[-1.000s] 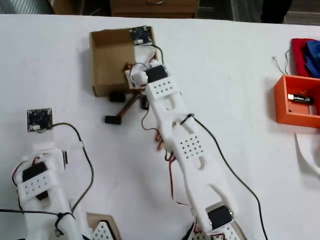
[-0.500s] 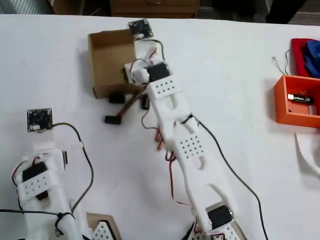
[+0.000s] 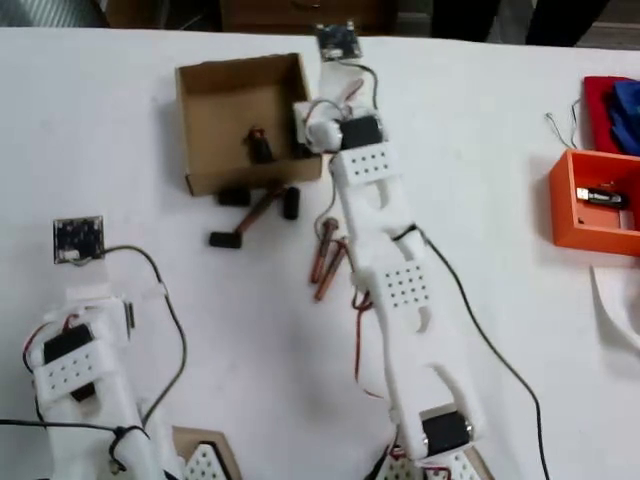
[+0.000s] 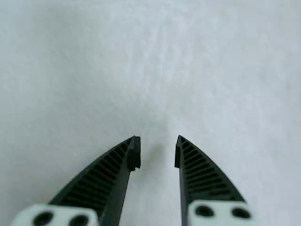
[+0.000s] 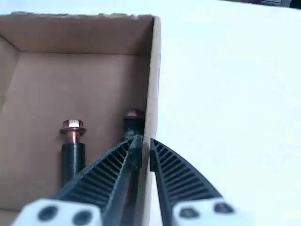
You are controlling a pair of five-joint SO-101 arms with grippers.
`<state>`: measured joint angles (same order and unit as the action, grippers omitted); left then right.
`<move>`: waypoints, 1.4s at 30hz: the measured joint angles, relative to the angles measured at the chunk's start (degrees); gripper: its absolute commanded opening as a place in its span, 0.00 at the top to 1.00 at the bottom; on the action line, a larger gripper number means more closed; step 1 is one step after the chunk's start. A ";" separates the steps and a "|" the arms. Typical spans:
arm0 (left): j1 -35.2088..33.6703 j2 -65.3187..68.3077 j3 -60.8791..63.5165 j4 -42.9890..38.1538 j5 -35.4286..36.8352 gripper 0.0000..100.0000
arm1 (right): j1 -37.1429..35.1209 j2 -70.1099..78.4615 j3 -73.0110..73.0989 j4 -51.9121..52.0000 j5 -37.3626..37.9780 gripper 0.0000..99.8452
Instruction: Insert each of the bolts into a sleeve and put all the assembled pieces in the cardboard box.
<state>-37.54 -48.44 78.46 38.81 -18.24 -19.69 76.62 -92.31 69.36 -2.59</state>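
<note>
**High view.** Open brown cardboard box (image 3: 215,120) sits near the far edge of the white table (image 3: 110,140). One assembled piece, a copper bolt in a black sleeve (image 3: 258,147), lies on its floor. The white right arm (image 3: 385,270) stretches from the near edge up to the box's right wall. Two loose copper bolts (image 3: 326,262) lie side by side just left of that arm's forearm. Their long axes slant from near-left to far-right. A third copper bolt (image 3: 260,208) and three short black sleeves (image 3: 233,197) (image 3: 291,203) (image 3: 225,239) lie just off the box's near wall. The white left arm (image 3: 70,365) sits at the near-left corner, well apart from all of them. By my reckoning the right arm is the nearer one, and the loose parts lie back toward the near edge from its wrist.

**Left wrist view.** Left gripper (image 4: 156,153) hangs over bare table with its fingers spread and nothing between them.

**Right wrist view.** Right gripper (image 5: 143,150) hovers over the box's side wall (image 5: 151,70), fingers a crack apart and gripping nothing. This view adds a second assembled piece (image 5: 133,117), tucked against the inside of that wall and parallel to the first, which the high view leaves unclear.
</note>
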 measured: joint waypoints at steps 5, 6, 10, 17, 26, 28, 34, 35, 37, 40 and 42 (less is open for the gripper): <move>0.00 0.00 0.00 -0.09 0.00 0.85 | 0.00 1.05 -0.09 -0.35 0.00 0.98; 0.00 0.00 0.00 -0.09 0.00 0.85 | 0.00 1.05 -0.09 -0.35 0.00 0.98; 0.00 0.00 0.00 -0.53 0.00 0.85 | 0.18 1.05 -0.09 -0.35 0.00 0.95; 0.00 0.00 0.00 -0.53 0.00 0.85 | 0.26 1.05 -0.09 -0.35 0.00 0.85; 0.00 0.00 0.00 -0.53 0.00 0.85 | 0.44 1.14 -0.44 -0.35 0.00 0.88; 0.00 0.00 0.00 -0.53 0.00 0.85 | 0.53 1.14 -0.79 -0.26 0.00 0.88; 0.00 0.00 0.00 -0.53 0.00 0.85 | 0.62 0.09 -0.79 0.26 0.09 0.87; 0.00 0.00 0.00 -0.53 0.00 0.85 | 0.70 -0.18 -0.79 0.26 0.09 0.86; 0.00 0.00 0.00 -0.53 0.00 0.85 | 1.05 -0.35 -0.79 0.26 0.09 0.82; 0.00 0.00 0.00 -0.53 0.00 0.85 | 1.23 -0.70 -0.79 0.62 0.09 0.79; 0.00 0.00 0.00 -0.53 0.00 0.85 | 1.58 -0.97 -0.79 1.58 0.09 0.80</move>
<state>-37.54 -48.44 78.46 38.29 -18.24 -18.11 75.65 -93.10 70.95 -2.51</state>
